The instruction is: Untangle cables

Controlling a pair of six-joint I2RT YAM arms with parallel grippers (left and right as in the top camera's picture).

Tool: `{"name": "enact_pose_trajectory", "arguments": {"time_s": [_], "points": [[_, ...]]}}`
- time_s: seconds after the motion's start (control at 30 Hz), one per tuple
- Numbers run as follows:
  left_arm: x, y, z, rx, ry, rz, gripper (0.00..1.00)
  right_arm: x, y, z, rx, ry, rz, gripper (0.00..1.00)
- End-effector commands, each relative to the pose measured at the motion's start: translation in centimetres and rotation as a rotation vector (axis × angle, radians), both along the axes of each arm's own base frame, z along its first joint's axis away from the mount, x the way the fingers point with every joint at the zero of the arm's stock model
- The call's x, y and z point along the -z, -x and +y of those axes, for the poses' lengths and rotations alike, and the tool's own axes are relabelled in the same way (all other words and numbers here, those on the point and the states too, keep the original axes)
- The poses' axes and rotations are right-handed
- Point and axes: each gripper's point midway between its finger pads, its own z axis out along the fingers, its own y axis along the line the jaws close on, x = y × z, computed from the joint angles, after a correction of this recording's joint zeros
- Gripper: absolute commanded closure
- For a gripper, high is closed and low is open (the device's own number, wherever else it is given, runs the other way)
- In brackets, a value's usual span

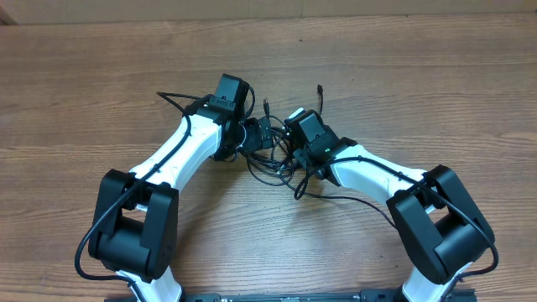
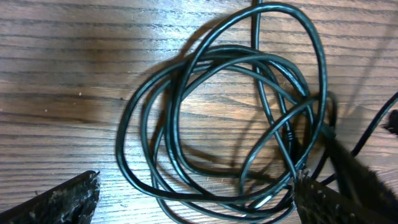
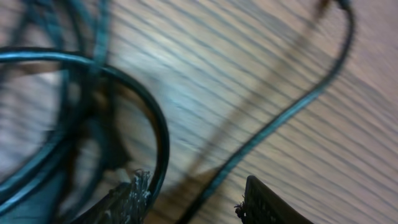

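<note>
The cables (image 1: 281, 164) lie as a tangle of thin black loops on the wooden table between my two arms. Two plug ends stick out at the back. My left gripper (image 1: 262, 134) hovers over the tangle. In the left wrist view it (image 2: 196, 190) is wide open, with several overlapping cable loops (image 2: 184, 195) lying between its fingers, untouched. My right gripper (image 1: 291, 124) sits at the tangle's right side. In the right wrist view its jaws (image 3: 193, 193) stand apart, with one strand (image 3: 280, 118) running down between them and a loop (image 3: 158, 124) beside the left finger (image 3: 134, 196).
The wooden table (image 1: 101, 75) stretches around the tangle on all sides. The arms' own thicker black wires (image 1: 92, 243) hang near their bases at the front.
</note>
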Motion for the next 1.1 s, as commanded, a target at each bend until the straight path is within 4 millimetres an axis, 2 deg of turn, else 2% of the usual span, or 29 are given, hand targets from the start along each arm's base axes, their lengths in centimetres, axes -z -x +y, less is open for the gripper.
{"name": "enact_pose_trajectory", "arguments": {"time_s": [0.0, 0.07, 0.2, 0.33, 0.43, 0.57, 0.67, 0.7, 0.73, 0.77, 0.97, 1.07], "points": [[-0.2, -0.2, 0.0, -0.008, -0.002, -0.007, 0.00, 0.4, -0.2, -3.3, 0.078, 0.161, -0.032, 0.52], [-0.2, -0.2, 0.0, -0.008, -0.002, -0.006, 0.00, 0.6, 0.4, -4.7, 0.101, 0.205, -0.002, 0.58], [-0.2, -0.2, 0.0, -0.008, -0.002, -0.007, 0.00, 0.5, 0.3, -6.0, 0.179, 0.205, -0.009, 0.60], [-0.2, -0.2, 0.0, -0.008, -0.002, -0.007, 0.00, -1.9, -1.7, -6.4, 0.229, 0.261, -0.151, 0.56], [-0.2, -0.2, 0.0, -0.008, -0.002, -0.007, 0.01, -4.1, -3.5, -5.7, 0.250, 0.263, -0.260, 0.49], [-0.2, -0.2, 0.0, -0.008, -0.002, -0.007, 0.01, -4.8, -3.7, -3.6, 0.153, 0.291, -0.270, 0.43], [-0.2, -0.3, 0.0, -0.008, 0.000, -0.012, 0.00, -3.2, -2.0, -0.6, -0.032, 0.281, -0.167, 0.40], [-0.2, -0.4, 0.0, -0.008, 0.000, -0.013, 0.00, -1.6, -0.8, 1.2, -0.158, 0.224, -0.074, 0.32], [-0.2, -0.3, 0.0, -0.008, 0.000, -0.012, 0.00, -1.1, -0.5, 1.5, -0.201, 0.205, -0.042, 0.31], [-0.2, -0.3, 0.0, -0.008, 0.000, -0.011, 0.00, -0.7, -0.3, 1.6, -0.230, 0.187, -0.017, 0.31], [-0.2, -0.3, 0.0, -0.008, -0.001, -0.010, 0.00, -0.8, -1.9, -1.5, -0.187, 0.203, -0.011, 0.31], [-0.2, -0.4, 0.0, -0.008, -0.001, -0.012, 0.00, -0.6, -2.8, -2.1, -0.193, 0.137, -0.003, 0.30]]}}
